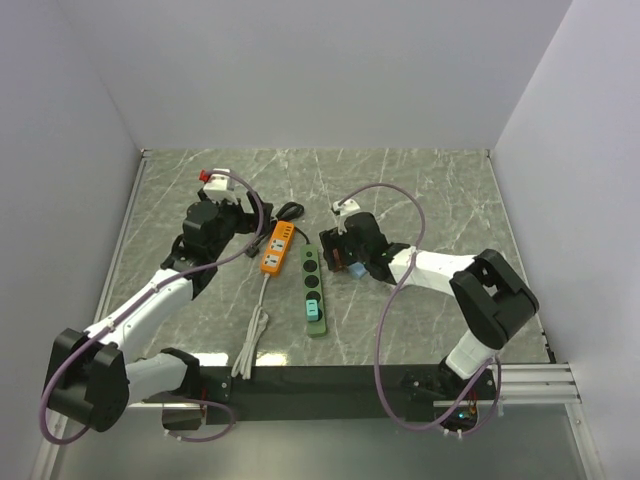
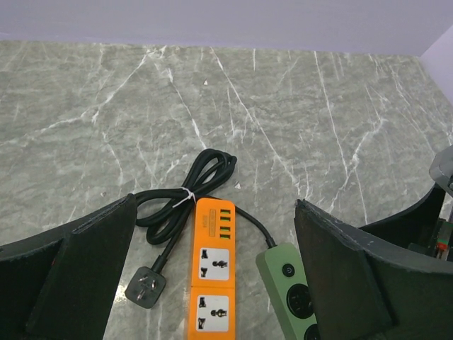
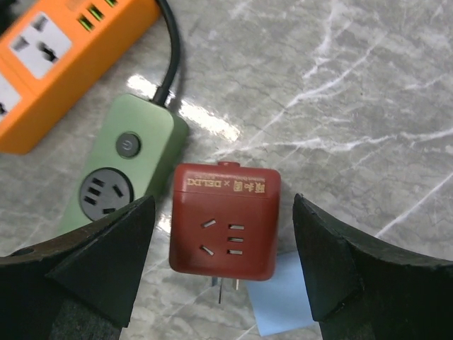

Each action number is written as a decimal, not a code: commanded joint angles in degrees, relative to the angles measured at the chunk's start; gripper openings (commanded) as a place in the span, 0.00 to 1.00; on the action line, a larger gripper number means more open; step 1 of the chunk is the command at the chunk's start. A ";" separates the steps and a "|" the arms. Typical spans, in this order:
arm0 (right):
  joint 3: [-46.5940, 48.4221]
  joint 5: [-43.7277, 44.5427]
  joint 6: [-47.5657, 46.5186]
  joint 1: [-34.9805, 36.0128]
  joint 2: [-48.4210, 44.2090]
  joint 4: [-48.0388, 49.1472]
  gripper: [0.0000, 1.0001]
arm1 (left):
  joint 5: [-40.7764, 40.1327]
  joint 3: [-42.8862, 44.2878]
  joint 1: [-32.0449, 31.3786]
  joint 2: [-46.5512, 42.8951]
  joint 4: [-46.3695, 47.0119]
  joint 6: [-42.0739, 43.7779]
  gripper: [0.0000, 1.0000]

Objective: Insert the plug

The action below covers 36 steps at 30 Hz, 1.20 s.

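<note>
Straddling the red plug [image 3: 224,219], which lies flat just beside the green power strip [image 3: 117,173], the right gripper [image 3: 221,237] stands apart, not touching it, the left gripper [image 2: 216,212] likewise wide and empty; an off-centre squeeze could spin the plug askew.

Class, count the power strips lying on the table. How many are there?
2. The orange strip lies left of centre; the green strip lies just to its right. None seems hidden.

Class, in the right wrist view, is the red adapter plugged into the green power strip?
No. The red adapter lies beside the green power strip, its pins bare.
</note>
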 commanded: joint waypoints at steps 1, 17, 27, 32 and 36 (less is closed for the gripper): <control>2.39 4.06 -1.05 0.39 0.37 -1.93 0.85 | 1.45 1.50 0.20 0.60 1.09 1.08 1.00; 11.18 5.47 -0.35 0.39 10.04 -6.23 0.42 | 2.06 0.62 0.20 -0.46 2.06 1.08 1.00; 19.88 9.69 8.86 0.39 3.37 -9.93 0.00 | 8.56 -2.54 0.20 -3.00 6.97 0.21 0.99; 21.64 11.71 17.31 0.48 -2.43 -5.90 0.00 | 14.79 -4.39 -0.06 -4.32 11.10 -1.90 0.98; 20.85 10.40 23.46 0.56 -6.30 -2.29 0.00 | 19.11 -5.80 -1.37 -3.54 14.79 -3.22 0.97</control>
